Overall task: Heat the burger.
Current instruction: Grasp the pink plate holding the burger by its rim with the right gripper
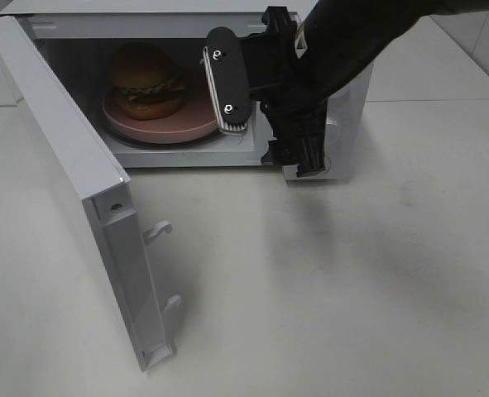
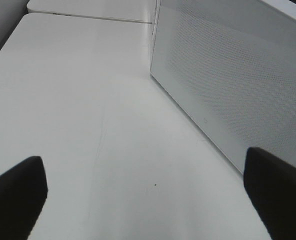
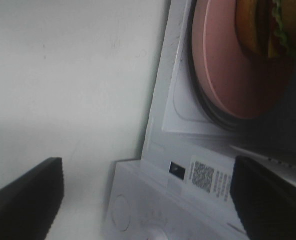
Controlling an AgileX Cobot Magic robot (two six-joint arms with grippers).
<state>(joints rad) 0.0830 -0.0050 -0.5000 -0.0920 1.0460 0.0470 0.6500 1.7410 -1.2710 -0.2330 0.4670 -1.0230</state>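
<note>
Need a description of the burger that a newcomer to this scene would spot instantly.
Find the white microwave at the back of the table, its door swung open. Inside sits a round pink plate, and the burger is on it. It is the only food there: glossy brown bun, green lettuce and dark patty, unlike the flat plain plate.

The microwave (image 1: 347, 124) stands at the far side of the surface (image 1: 352, 289). Its door (image 1: 70, 165) is swung out to the left and reaches toward the near edge. Inside, the burger (image 1: 146, 81) sits on the plate (image 1: 170, 128), in the left part of the chamber. The right pincer (image 1: 265, 132) hangs before the opening, at its right end.
</note>
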